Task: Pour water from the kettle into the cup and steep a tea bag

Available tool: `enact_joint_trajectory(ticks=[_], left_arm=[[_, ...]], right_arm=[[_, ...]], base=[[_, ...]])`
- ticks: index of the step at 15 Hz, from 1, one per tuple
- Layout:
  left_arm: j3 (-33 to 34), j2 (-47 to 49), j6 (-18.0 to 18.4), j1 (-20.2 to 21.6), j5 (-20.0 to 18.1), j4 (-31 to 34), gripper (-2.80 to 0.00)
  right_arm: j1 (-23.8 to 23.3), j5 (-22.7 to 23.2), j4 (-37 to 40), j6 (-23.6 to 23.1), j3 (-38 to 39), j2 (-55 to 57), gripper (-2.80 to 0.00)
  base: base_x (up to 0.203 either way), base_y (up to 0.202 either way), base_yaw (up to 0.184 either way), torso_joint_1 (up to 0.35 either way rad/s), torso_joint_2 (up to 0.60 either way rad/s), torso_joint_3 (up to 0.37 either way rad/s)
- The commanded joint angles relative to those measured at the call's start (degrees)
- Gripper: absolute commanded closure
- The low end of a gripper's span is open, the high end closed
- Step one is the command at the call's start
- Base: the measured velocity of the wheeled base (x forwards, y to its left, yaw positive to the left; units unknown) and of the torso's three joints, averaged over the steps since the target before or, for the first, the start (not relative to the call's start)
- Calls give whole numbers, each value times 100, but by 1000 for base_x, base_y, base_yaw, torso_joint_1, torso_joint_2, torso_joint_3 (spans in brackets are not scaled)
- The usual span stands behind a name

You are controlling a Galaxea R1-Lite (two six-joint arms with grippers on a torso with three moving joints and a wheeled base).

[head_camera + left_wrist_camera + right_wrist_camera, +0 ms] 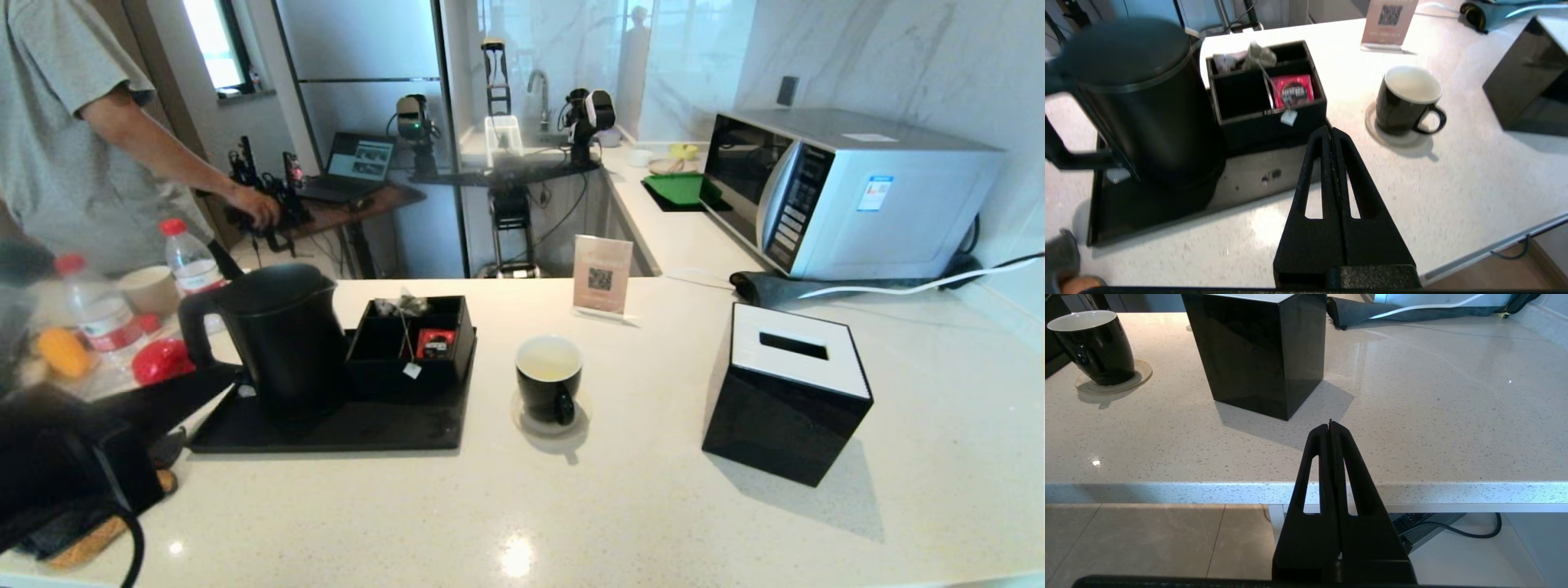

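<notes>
My left gripper (1331, 132) hung pressed together and empty above the tray's (343, 429) near edge, the kettle (282, 343) standing on that tray, the tea bag (412, 306) in its organizer (408, 359), the cup (549, 380) of water (549, 361) on the counter (571, 506), my right gripper (1331, 426) likewise closed near the counter's edge.

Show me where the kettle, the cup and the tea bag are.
kettle (282, 343), head view, on its black body.
cup (549, 390), head view, on its outer black wall.
tea bag (1259, 55), left wrist view, on the pouch.
</notes>
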Motion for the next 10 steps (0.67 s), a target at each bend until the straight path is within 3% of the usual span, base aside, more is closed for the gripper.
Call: enact_joint_trajectory(ticks=[1,7,10], left_arm=[[-990,538,-3,-12,-10,721,0],[-3160,2216,-4,-160,-9,2265,0],[-3886,2975,3,-263,6,2620,0]], right_arm=[[1,-1,0,4,0,7,0],[1,-1,0,1,0,7,0],[1,-1,0,-2,0,7,0]], base=[[0,0,0,0,0,0],[0,0,0,0,0,0],[0,0,0,0,0,0]])
